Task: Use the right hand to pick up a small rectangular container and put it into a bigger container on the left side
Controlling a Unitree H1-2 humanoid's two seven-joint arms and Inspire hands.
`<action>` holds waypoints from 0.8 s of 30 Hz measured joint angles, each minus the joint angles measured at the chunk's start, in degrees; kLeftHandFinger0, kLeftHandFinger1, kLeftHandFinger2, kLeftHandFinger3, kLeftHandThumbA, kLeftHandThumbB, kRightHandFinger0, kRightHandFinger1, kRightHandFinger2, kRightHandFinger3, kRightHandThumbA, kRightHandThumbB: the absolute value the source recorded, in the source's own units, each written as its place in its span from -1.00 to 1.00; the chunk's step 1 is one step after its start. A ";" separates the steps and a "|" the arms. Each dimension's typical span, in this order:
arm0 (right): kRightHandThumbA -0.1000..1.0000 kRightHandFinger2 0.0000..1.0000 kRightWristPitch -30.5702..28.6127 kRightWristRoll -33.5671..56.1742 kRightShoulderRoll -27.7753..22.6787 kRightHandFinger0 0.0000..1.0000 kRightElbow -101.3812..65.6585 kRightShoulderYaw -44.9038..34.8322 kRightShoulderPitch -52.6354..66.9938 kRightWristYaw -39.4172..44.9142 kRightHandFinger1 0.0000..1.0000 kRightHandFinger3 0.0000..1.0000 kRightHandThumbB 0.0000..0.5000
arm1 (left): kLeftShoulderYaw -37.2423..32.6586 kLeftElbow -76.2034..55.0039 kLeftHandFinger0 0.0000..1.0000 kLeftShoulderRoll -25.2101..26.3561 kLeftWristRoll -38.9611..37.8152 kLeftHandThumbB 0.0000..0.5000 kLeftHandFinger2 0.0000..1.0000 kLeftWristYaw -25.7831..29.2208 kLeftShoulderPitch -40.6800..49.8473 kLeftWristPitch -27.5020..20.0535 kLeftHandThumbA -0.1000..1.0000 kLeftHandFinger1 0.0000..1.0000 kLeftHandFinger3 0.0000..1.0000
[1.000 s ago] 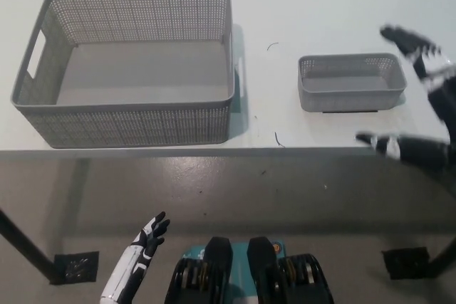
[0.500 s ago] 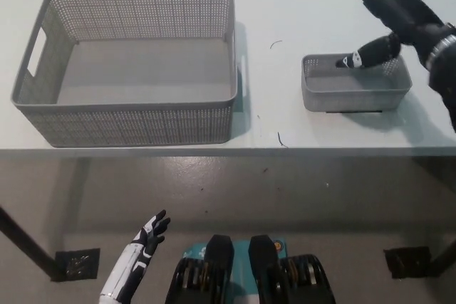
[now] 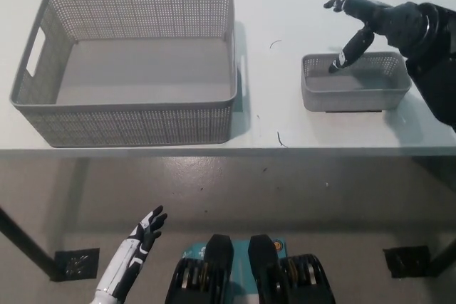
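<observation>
A small grey rectangular basket (image 3: 355, 83) stands on the white table (image 3: 285, 12) at the right. My black right hand (image 3: 363, 23) hovers over its far rim, open, with one finger reaching down inside the basket and the others spread above the table behind it. The basket is not held. A big grey perforated basket (image 3: 132, 62) with nothing in it stands on the table at the left. My white left hand (image 3: 139, 243) rests low at the lower left, below the table edge, open with nothing in it.
The table's front edge (image 3: 214, 151) runs across the middle of the picture, with grey floor below it. Small dark marks (image 3: 279, 139) lie on the table between the two baskets. Bare table surface separates the baskets.
My right hand has swung from the table's right edge in over the small basket and lowered a finger into it. The left hand barely moved.
</observation>
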 measured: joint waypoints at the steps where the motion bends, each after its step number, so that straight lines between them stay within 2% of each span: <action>1: 1.00 1.00 0.00 0.19 -0.02 1.00 0.26 0.08 -0.51 0.64 1.00 1.00 0.82 | 0.00 -0.08 1.00 0.14 0.03 0.01 1.00 0.00 0.00 0.00 1.00 1.00 1.00; 6: 1.00 1.00 1.06 1.14 -0.08 1.00 1.33 0.14 -3.78 4.24 1.00 1.00 0.79 | -0.02 -0.35 1.00 0.52 0.22 -0.01 1.00 0.00 -0.02 0.00 1.00 1.00 1.00; 8: 1.00 1.00 1.21 1.22 -0.23 1.00 1.80 0.76 -5.35 6.03 1.00 1.00 0.62 | -0.03 -0.36 1.00 0.54 0.32 -0.04 1.00 0.01 -0.02 0.00 1.00 1.00 1.00; 10: 1.00 1.00 1.13 1.33 -0.24 1.00 4.37 1.92 -7.94 8.51 1.00 1.00 0.59 | -0.04 -0.36 1.00 0.53 0.39 -0.02 1.00 0.01 -0.03 0.00 1.00 1.00 1.00; 15: 1.00 1.00 0.33 0.94 -0.02 1.00 10.61 5.71 -13.13 11.81 1.00 1.00 0.82 | -0.05 -0.38 1.00 0.54 0.50 -0.05 1.00 0.01 -0.02 -0.01 1.00 1.00 1.00; 16: 1.00 1.00 0.25 0.67 0.10 1.00 11.53 6.50 -13.64 11.92 1.00 1.00 0.72 | -0.05 -0.38 1.00 0.54 0.58 -0.04 1.00 0.02 -0.02 -0.01 1.00 1.00 1.00; 18: 1.00 1.00 0.07 0.14 0.44 1.00 13.31 7.96 -14.25 12.10 1.00 1.00 0.69 | -0.05 -0.38 1.00 0.54 0.69 -0.03 1.00 0.02 -0.02 -0.02 1.00 1.00 1.00; 20: 1.00 1.00 -0.08 -0.15 0.83 1.00 14.71 8.91 -14.35 12.30 1.00 1.00 0.92 | -0.05 -0.37 1.00 0.54 0.72 0.01 1.00 0.01 -0.02 -0.07 1.00 1.00 1.00; 21: 1.00 1.00 -0.31 -0.49 1.01 1.00 15.61 9.96 -14.40 12.39 1.00 1.00 0.95 | -0.05 -0.37 1.00 0.54 0.72 0.00 1.00 0.01 -0.02 -0.10 1.00 1.00 1.00; 23: 1.00 1.00 -0.83 -1.48 1.51 1.00 18.31 12.05 -14.74 12.42 1.00 1.00 0.93 | -0.06 -0.38 1.00 0.57 0.72 -0.04 1.00 0.00 -0.02 -0.11 1.00 1.00 1.00; 24: 1.00 1.00 -1.02 -1.69 1.70 1.00 19.28 12.59 -14.89 12.45 1.00 1.00 0.85 | -0.05 -0.39 1.00 0.57 0.72 -0.04 1.00 0.00 -0.02 -0.11 1.00 1.00 1.00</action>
